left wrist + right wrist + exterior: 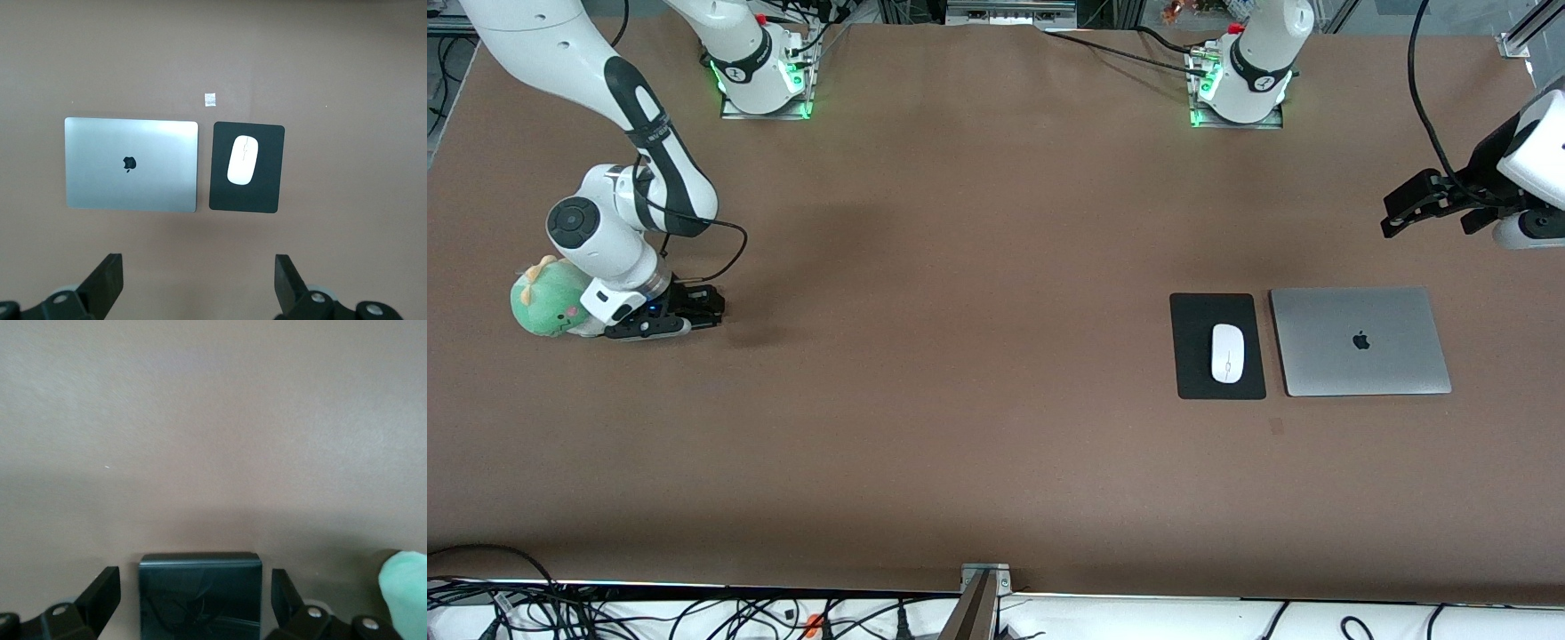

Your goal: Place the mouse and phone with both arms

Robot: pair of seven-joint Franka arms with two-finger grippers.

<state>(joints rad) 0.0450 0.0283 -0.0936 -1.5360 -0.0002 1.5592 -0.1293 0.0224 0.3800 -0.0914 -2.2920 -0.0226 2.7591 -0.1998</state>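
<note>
The white mouse (1226, 352) lies on a black mat (1193, 356) beside the closed grey laptop (1360, 340); it also shows in the left wrist view (242, 159). My left gripper (1427, 213) is open and empty, up in the air at the left arm's end of the table (199, 267). My right gripper (707, 311) is low at the table at the right arm's end. The black phone (199, 597) lies flat between its open fingers (100, 593), with a gap on each side. In the front view the phone is hidden under the gripper.
A green plush toy (547, 298) sits against the right arm's wrist; its edge shows in the right wrist view (407, 590). In the left wrist view the mat (267, 193) and laptop (131, 164) lie side by side, with a small pale scrap (211, 99) close by.
</note>
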